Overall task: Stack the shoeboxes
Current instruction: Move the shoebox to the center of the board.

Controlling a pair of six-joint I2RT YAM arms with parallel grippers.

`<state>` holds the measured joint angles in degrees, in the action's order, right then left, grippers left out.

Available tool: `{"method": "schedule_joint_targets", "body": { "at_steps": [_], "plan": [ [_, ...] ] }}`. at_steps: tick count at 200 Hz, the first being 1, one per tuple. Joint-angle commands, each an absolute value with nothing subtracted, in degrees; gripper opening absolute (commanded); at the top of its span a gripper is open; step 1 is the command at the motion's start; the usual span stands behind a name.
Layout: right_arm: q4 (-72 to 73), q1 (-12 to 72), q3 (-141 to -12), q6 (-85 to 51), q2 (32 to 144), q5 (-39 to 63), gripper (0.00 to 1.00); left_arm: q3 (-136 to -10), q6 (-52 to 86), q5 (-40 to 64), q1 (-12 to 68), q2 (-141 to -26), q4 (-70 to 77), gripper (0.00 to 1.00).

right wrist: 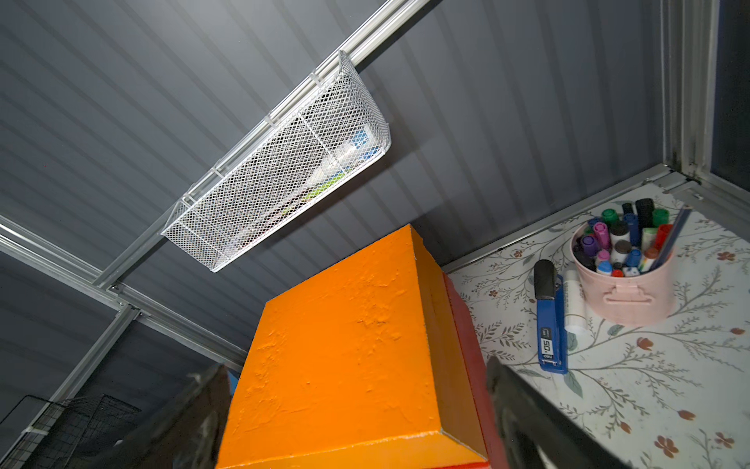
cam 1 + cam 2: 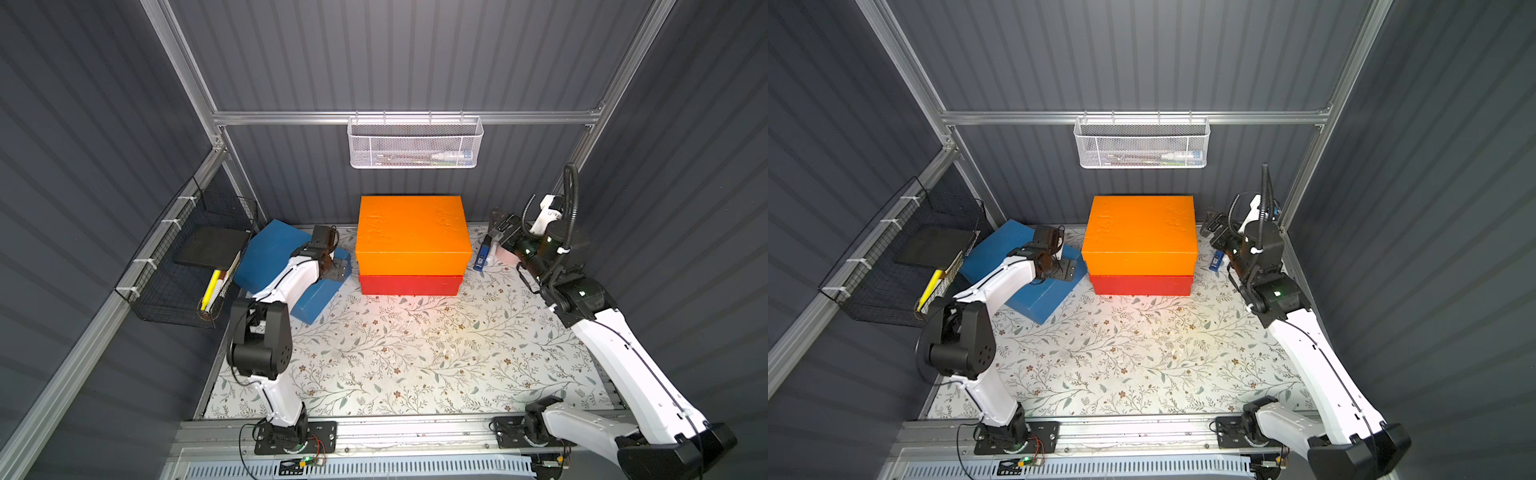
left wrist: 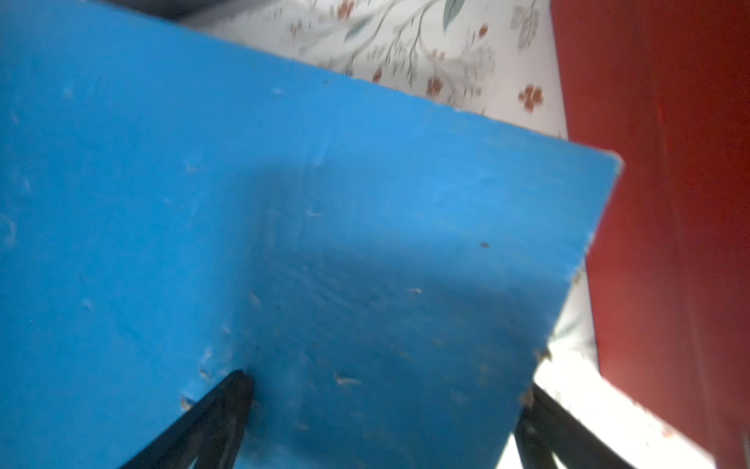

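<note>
The orange shoebox (image 2: 411, 232) sits squarely on the red shoebox (image 2: 409, 284) at the back middle of the table, seen in both top views. The blue shoebox (image 2: 270, 253) lies turned at an angle at the back left, against the black wire basket. My left gripper (image 3: 385, 383) is over the blue lid near its right end, jaws wide. One fingertip (image 3: 237, 385) lies over the lid, the other (image 3: 535, 402) at its edge. My right gripper (image 1: 357, 365) hangs open just right of the orange shoebox (image 1: 349, 357), holding nothing.
A blue stapler (image 1: 550, 325), a white glue stick and a pink cup of markers (image 1: 625, 292) stand at the back right, under my right arm. A white mesh basket (image 2: 415, 143) hangs on the back wall. The black wire basket (image 2: 178, 266) holds a black pad and markers.
</note>
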<state>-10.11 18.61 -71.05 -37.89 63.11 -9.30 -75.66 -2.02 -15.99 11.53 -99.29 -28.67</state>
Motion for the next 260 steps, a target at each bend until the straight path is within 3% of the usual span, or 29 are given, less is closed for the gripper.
{"method": "schedule_joint_targets", "body": {
  "at_steps": [1,36,71,191,221,260],
  "plan": [
    [-10.63,18.46,-72.07,-38.65,61.07,-8.02,0.99,-69.3,7.84,-13.78,11.34,-94.57,-32.13,0.99],
    [-11.48,18.46,-72.57,-37.72,58.57,-8.87,0.99,-65.3,13.37,-11.4,11.34,-85.28,-30.6,0.99],
    [-11.69,18.46,-72.62,-37.18,57.05,-8.98,0.99,-71.49,14.59,-7.85,11.3,-83.69,-30.99,0.99],
    [-11.76,18.54,-73.42,-37.18,61.3,-7.97,0.99,-113.7,6.04,-19.95,11.16,-121.37,-50.46,0.99],
    [-11.86,18.54,-73.49,-37.33,61.14,-7.5,0.99,-111.35,8.57,-20.77,11.16,-121.61,-51.03,0.99],
    [-12.26,18.54,-73.89,-37.85,61.26,-6.51,0.99,-99.35,13.93,-19.95,11.16,-113.23,-45.75,0.99]
  ]
}}
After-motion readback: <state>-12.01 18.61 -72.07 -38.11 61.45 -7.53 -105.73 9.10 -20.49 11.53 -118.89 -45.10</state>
